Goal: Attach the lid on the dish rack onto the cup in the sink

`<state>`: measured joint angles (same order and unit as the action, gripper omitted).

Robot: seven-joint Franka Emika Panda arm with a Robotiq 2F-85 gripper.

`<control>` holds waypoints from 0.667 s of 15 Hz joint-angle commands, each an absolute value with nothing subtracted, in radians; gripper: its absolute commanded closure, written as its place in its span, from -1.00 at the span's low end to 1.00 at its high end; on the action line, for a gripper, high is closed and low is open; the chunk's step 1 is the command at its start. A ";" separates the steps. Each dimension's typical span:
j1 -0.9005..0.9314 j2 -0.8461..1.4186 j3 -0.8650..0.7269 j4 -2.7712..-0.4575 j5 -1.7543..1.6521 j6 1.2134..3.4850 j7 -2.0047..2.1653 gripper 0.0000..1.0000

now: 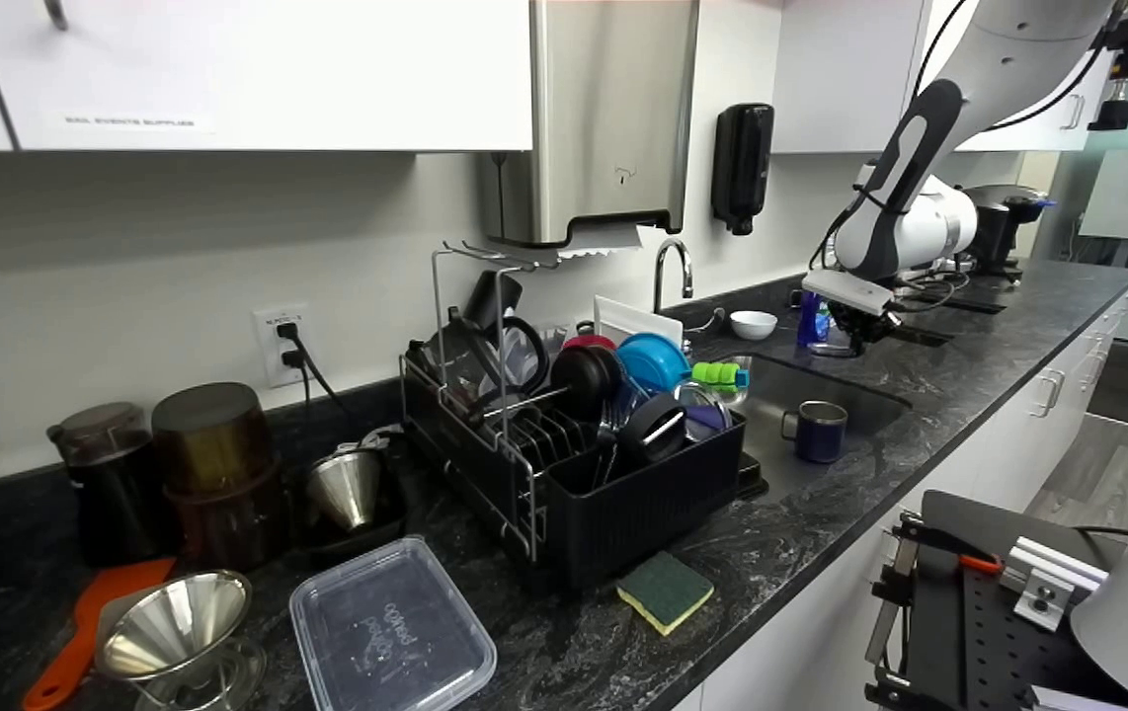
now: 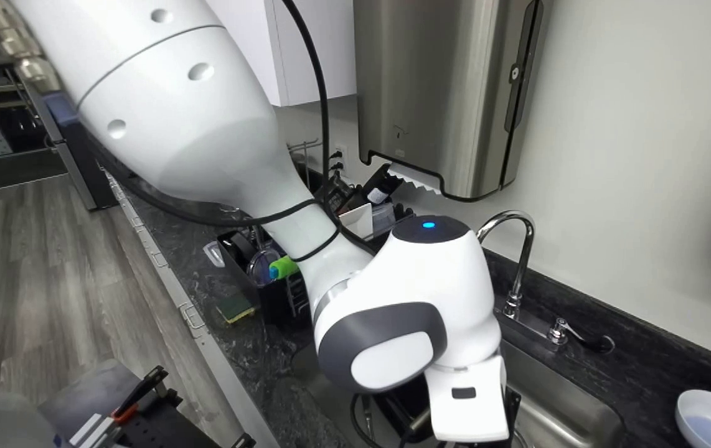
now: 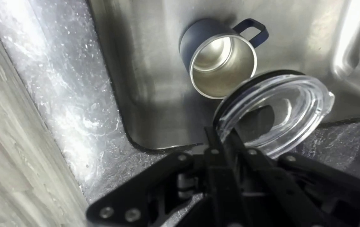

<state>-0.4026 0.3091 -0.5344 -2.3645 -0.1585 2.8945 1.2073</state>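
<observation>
While jaws pinch it, the lid (image 3: 277,110) (clear) slants.

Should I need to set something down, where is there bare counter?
Bare: the counter between the sponge and the sink, and the strip between sink and front edge. Crowded: the dish rack, and around the plastic box, metal cone and orange spatula.
</observation>
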 commanded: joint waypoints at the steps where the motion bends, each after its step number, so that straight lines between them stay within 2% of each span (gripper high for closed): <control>1: -0.360 0.370 -0.570 -2.328 -0.105 2.911 1.150 0.95; 10: -0.270 0.540 -0.624 -2.269 -0.027 3.030 1.117 0.95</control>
<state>-0.3209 0.4817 -0.5797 -2.2849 -0.0732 2.9723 1.1550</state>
